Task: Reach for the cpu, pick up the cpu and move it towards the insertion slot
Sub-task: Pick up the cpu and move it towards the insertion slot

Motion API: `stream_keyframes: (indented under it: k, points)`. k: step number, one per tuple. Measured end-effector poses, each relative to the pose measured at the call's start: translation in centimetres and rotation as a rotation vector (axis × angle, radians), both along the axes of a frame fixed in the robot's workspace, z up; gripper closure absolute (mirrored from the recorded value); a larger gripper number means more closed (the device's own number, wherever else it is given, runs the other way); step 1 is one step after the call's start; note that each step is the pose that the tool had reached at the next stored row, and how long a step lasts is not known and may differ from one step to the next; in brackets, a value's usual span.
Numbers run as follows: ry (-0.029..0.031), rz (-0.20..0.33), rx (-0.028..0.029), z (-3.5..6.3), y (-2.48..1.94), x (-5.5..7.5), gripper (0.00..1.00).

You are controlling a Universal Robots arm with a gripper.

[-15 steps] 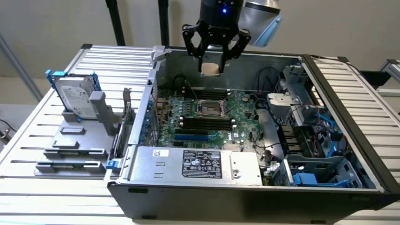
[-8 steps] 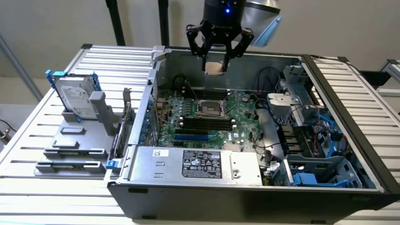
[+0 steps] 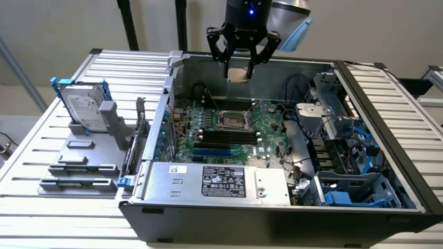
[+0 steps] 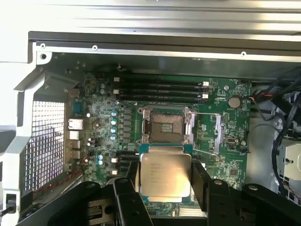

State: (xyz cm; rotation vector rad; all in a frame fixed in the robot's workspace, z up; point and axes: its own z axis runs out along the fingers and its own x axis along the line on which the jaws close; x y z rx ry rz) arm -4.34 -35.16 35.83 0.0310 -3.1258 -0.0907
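Note:
My gripper (image 3: 239,74) hangs above the open computer case, shut on the cpu (image 3: 239,74), a small pale square chip between the black fingers (image 3: 225,56). In the wrist view the cpu (image 4: 165,175) shows its silvery top with printed text, clamped on both sides by the fingers (image 4: 201,183). The insertion slot (image 3: 232,120), a square socket with a shiny metal frame and dark centre, sits on the green motherboard below the gripper. Seen from the wrist, the insertion slot (image 4: 166,125) lies just beyond the chip's far edge.
Black memory slots (image 3: 225,136) flank the socket. A silver power supply (image 3: 218,181) fills the case's near side, and cables and blue drive bays (image 3: 346,171) crowd the exterior view's right. A hard drive with blue clips (image 3: 83,106) stands on a grey fixture outside the case.

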Motion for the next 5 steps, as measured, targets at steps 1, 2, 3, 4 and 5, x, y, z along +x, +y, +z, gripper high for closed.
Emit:
stream_keyframes:
  k: [1, 2, 3, 4, 5]
  points:
    - [0.0002, 0.0, 0.0, 0.0, 0.0, 0.0, 0.46]
    - [0.0007, 0.0, 0.0001, 0.0, 0.0, 0.0, 0.46]
    - [0.0012, 0.0, 0.0001, 0.0, 0.01, -0.01, 0.46]
    - [0.0014, 0.0, 0.0, 0.0, 0.0, -0.01, 0.46]
    - [0.0017, 0.0, 0.0, 0.0, 0.0, -0.01, 0.46]
